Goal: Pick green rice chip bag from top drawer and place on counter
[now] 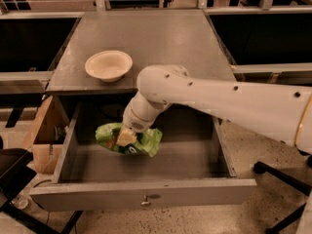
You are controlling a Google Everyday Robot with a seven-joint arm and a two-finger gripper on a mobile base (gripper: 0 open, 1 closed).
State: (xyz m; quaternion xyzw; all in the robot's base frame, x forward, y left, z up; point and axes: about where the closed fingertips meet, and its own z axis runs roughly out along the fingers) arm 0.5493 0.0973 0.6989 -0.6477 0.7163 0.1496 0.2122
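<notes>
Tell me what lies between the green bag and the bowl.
Camera view: only the counter front edge and the shadowed back of the top drawer. The pincer grips the green rice chip bag there.
</notes>
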